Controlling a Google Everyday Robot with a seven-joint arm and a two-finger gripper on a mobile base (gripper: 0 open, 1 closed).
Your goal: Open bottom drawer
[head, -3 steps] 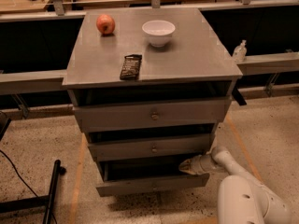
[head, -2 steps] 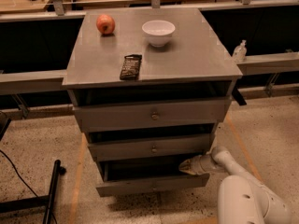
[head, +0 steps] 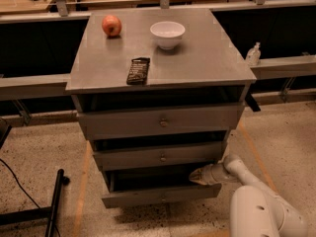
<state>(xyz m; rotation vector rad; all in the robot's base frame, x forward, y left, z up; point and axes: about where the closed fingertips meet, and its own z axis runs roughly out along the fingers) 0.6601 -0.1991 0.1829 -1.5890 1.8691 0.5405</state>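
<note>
gripper [head: 196,176] | at bottom drawer [head: 148,197] top edge, right side

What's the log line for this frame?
task: open bottom drawer | hand: low, at the drawer front's upper right corner | cabinet top: apple, bowl, dark packet

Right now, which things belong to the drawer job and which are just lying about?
Job: bottom drawer, hand at its upper right corner.
Lying about: apple, white bowl, dark packet, all on the cabinet top.
</note>
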